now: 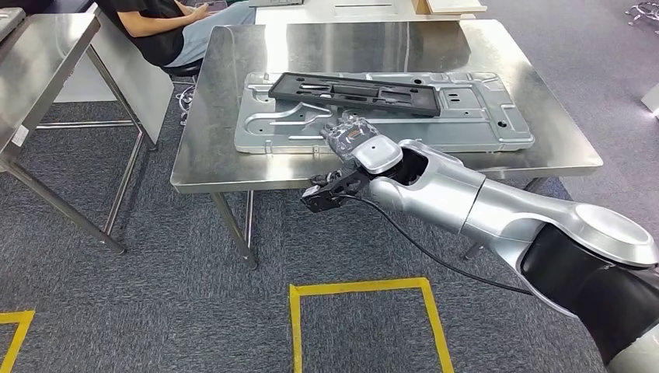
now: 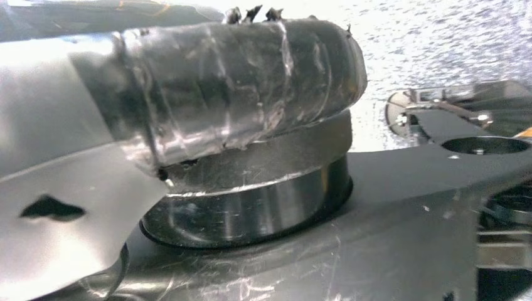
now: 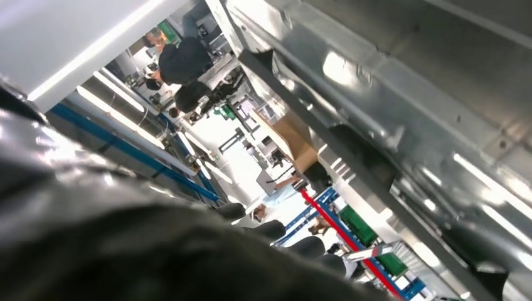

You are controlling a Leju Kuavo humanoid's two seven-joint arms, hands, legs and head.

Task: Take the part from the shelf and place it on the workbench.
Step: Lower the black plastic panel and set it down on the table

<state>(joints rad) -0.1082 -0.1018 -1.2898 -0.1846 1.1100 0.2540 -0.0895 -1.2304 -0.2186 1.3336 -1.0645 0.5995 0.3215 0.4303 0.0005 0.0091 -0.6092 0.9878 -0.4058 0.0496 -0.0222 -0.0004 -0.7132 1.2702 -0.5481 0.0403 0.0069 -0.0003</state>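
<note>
The right hand [image 1: 351, 134] is near the silver panel [image 1: 482, 124] under the black part [image 1: 353, 92] on the workbench [image 1: 217, 159].

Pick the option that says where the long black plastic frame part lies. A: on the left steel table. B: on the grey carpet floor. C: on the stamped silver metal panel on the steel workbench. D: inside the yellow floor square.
C: the long black plastic frame part lies flat across the stamped silver metal panel on the steel workbench, just beyond the right hand.

Steel workbench [image 1: 233, 167] under stamped metal panel [image 1: 497, 132]
</note>
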